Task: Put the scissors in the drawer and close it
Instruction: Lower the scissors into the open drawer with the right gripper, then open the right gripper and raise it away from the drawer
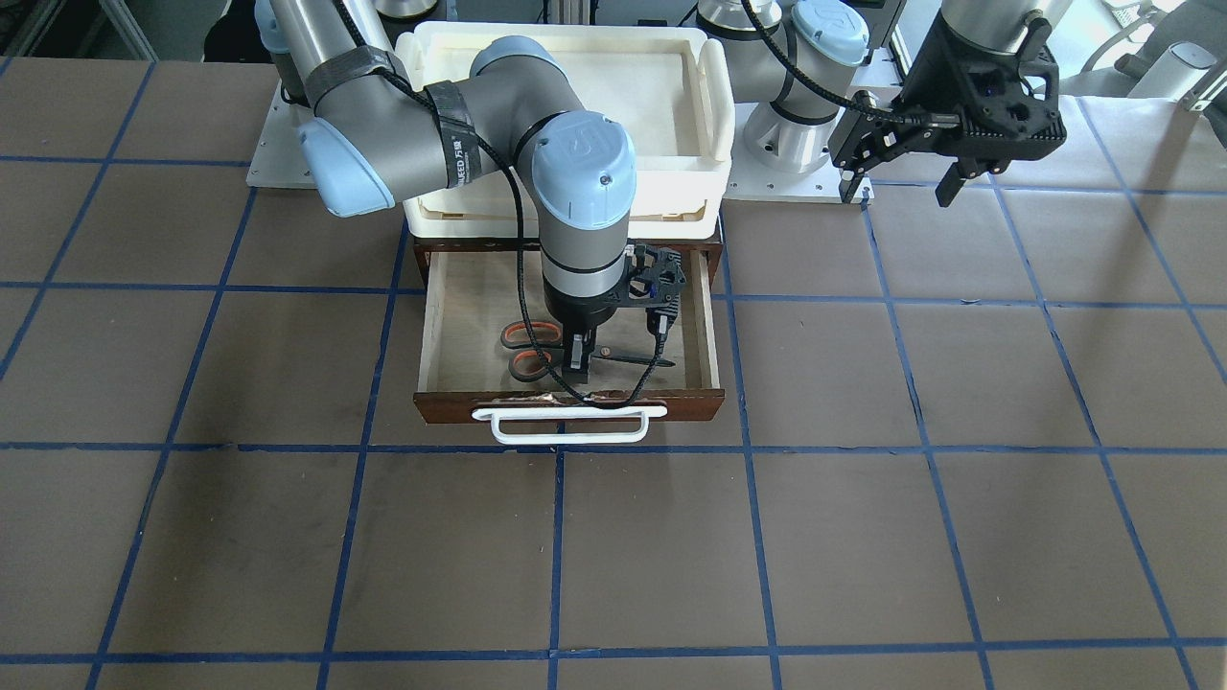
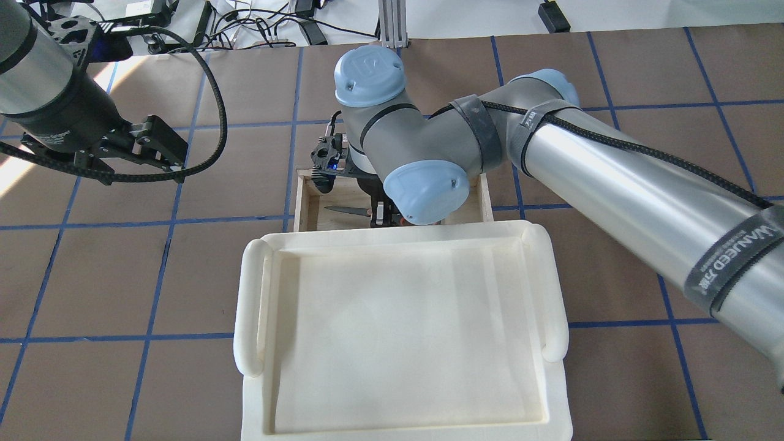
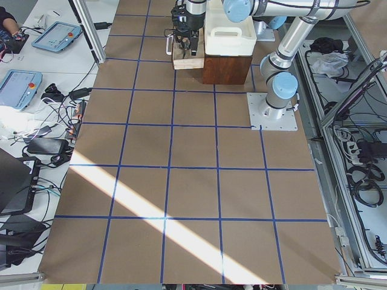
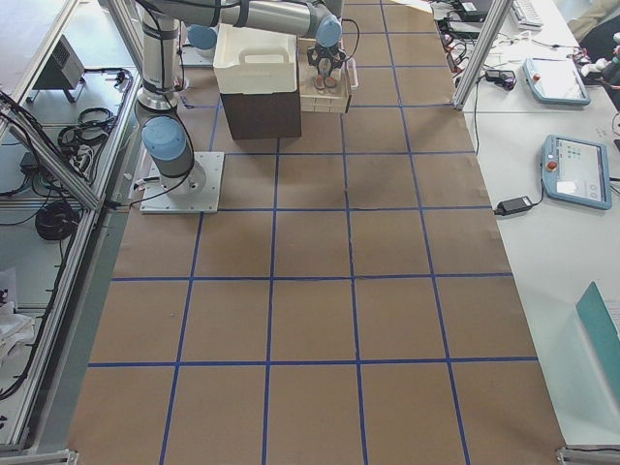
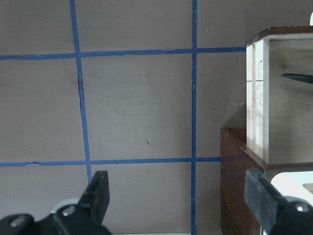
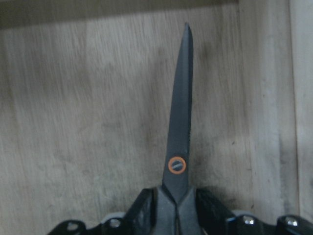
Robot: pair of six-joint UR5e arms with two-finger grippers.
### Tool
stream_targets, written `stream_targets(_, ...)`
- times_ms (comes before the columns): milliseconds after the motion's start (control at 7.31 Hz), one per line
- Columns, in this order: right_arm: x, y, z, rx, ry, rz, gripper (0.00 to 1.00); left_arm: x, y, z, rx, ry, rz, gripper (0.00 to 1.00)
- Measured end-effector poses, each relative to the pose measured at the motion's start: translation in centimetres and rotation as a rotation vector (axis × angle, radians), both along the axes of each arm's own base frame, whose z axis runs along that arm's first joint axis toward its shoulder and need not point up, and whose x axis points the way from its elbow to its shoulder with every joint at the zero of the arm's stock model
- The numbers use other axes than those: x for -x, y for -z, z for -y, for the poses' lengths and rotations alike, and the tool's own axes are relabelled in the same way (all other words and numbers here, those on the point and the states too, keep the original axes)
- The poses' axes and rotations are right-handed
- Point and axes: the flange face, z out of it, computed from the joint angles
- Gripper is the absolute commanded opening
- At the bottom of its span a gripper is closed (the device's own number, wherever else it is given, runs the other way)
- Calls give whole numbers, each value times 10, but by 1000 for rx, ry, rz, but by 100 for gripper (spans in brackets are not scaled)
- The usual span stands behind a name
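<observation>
The scissors (image 1: 522, 365) lie low inside the open drawer (image 1: 451, 407), grey handles with orange loops toward the view's left, dark blades pointing right. My right gripper (image 1: 578, 369) reaches straight down into the drawer and is shut on the scissors just behind the pivot. The right wrist view shows the blade (image 6: 178, 142) over the pale plywood floor, with my fingers (image 6: 146, 210) pressed on both sides of it. The drawer's white loop handle (image 1: 570, 426) faces away from me. My left gripper (image 1: 896, 182) is open and empty, hovering off to the drawer's side (image 5: 274, 98).
A cream-white plastic tray (image 2: 251, 306) sits on top of the dark wooden cabinet (image 3: 227, 69) that the drawer slides out of. Brown table with a blue tape grid lies all around. Both arm bases (image 1: 796, 134) stand beside the cabinet.
</observation>
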Motion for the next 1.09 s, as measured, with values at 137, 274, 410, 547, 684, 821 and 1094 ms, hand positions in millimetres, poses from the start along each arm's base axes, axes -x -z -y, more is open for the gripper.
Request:
stream_targets(137,0,0,0,0,2,-1,33,0,0,0,0,0,0,100)
stream_targets(274,0,1,0,0,3,-1,97,0,0,0,0,0,0,100)
stream_targets(410,0,1,0,-2,3,1,99,0,0,0,-1,0,0,100)
stream_targets(547,-1,0,0,-6,3,11,99,0,1,0,-1,-1,-1,100)
stream_targets(684,-2,-2,-1,-8,4,22,99,0,1,0,-1,-1,-1,100)
stream_targets(821,-2,-6,-2,-5,4,28,99,0,1,0,-1,-2,0,100)
stream_targets(1094,0,-23,-5,19,-1,31,100,0,0,0,-1,-1,0,100)
